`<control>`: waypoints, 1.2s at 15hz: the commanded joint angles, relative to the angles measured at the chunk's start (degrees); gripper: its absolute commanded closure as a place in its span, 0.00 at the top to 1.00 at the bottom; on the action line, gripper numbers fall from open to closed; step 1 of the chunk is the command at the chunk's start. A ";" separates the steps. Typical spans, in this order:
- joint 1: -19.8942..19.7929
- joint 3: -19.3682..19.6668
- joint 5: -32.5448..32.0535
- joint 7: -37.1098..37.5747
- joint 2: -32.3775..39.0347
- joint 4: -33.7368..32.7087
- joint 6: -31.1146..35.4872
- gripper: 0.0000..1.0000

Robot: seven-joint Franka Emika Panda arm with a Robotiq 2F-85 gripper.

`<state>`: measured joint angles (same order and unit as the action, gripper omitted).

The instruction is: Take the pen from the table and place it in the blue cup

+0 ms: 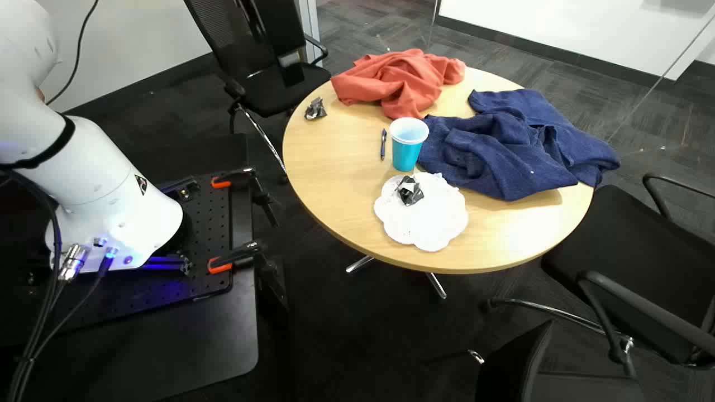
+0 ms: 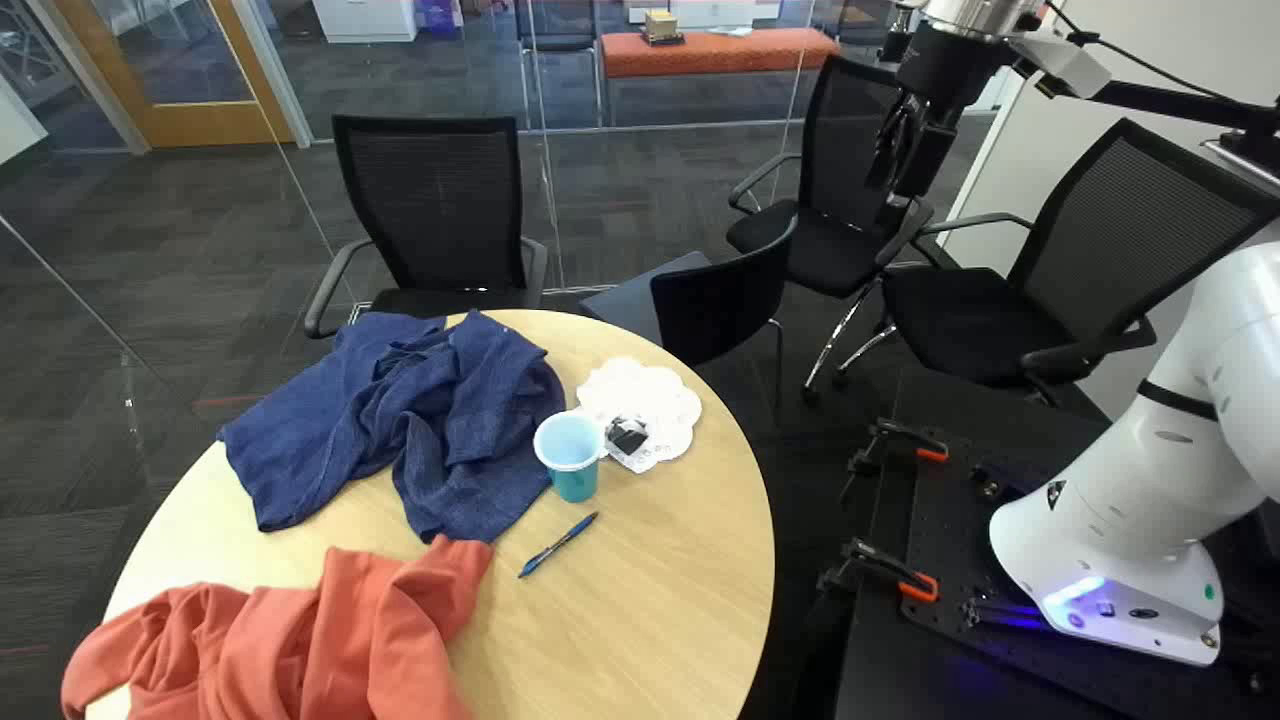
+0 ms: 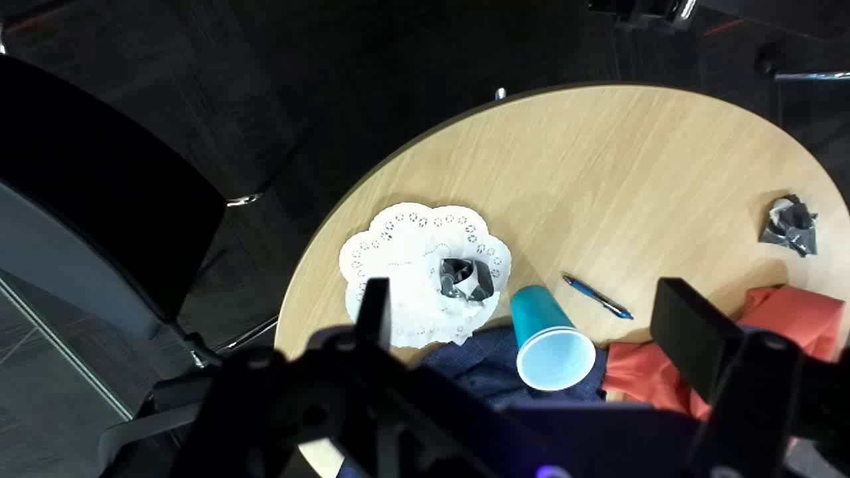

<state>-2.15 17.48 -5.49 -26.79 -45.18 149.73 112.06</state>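
The pen lies flat on the tabletop, a slim blue one with dark parts, just beside the cup but apart from it. The cup, teal with a pale rim, stands upright. In both exterior views it sits right by the edge of the blue cloth; whether the two touch, I cannot tell.

The fingers are spread wide apart. In the wrist view both pen and cup show through the gap, well beyond the tips. In an exterior view the fingers hang at the upper right, pointing down, well apart from the pen.

On the cup's far side from the pen is the white doily, with a crumpled black scrap resting on it. A second scrap lies close to the rim, near the red cloth. Both cloths are bunched in loose folds, and the blue one reaches the rim.

The tabletop is round, of pale wood, on metal legs. Black chairs stand about it. Beside it the white arm rises from a black stand with orange-tipped clamps.
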 commanded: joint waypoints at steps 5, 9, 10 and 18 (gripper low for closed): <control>-0.43 -0.38 0.34 -0.26 0.12 -0.11 -0.11 1.00; 1.67 -1.39 0.41 -2.46 -1.25 0.90 1.43 1.00; 2.54 -2.11 0.07 -3.62 -1.67 1.25 1.79 1.00; 12.77 -8.23 0.82 -10.95 -1.64 5.10 11.86 1.00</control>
<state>7.56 10.48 -5.36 -34.94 -46.28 152.41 118.67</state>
